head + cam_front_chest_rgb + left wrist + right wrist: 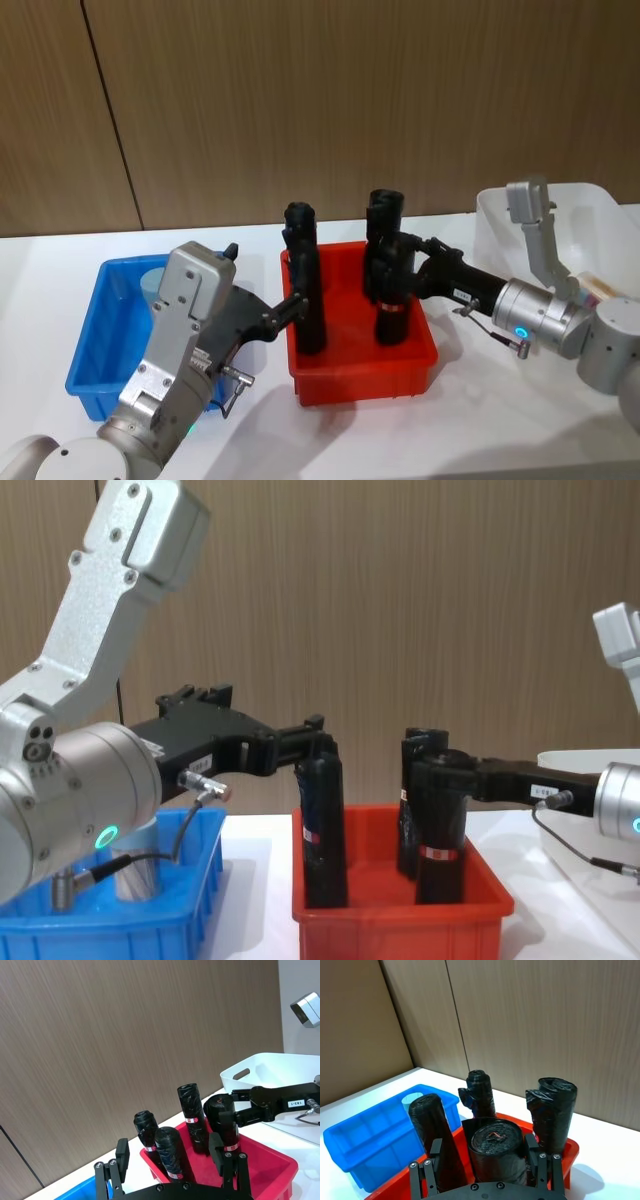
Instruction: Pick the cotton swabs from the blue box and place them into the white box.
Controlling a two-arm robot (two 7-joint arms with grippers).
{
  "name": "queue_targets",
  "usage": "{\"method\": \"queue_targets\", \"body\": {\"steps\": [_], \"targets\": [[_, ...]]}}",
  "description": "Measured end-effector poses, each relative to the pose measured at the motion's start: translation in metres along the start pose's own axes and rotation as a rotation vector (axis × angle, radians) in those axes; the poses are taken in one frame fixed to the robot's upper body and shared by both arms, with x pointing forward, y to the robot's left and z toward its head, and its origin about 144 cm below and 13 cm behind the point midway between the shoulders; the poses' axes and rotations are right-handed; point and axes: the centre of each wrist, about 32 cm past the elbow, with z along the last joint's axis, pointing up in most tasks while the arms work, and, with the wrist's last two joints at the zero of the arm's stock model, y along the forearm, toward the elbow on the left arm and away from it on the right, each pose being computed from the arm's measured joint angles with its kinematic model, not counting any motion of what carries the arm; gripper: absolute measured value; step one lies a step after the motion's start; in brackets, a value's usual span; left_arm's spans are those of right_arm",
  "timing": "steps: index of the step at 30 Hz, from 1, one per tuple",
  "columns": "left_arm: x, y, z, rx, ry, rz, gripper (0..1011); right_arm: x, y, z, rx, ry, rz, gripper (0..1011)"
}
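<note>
Cotton swabs point(155, 282) stand in the blue box point(92, 350), behind my left gripper point(300, 300), which I judge open at 1 black roll point(305, 290) in the red bin point(365, 385). Right gripper point(392, 272) is closing on another roll point(388, 300), near the white box point(490, 215). Left arm is nearer.

The head camera looks steeply down on the white worktop point(480, 420), the chest camera sits low and level, and both close wrist cameras share the shallow red plastic bin point(570, 1152) of black rolls.
</note>
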Motion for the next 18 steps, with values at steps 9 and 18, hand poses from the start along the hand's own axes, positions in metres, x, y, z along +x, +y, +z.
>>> {"method": "queue_targets", "body": {"steps": [9,18], "targets": [[0.0,0.0,0.0,0.0,0.0,0.0,1004,0.0,0.006,0.0,-0.009,-0.017,0.025,840],[0.0,0.0,0.0,0.0,0.0,0.0,1004,-0.001,0.011,0.0,-0.015,-0.033,0.028,613]]}}
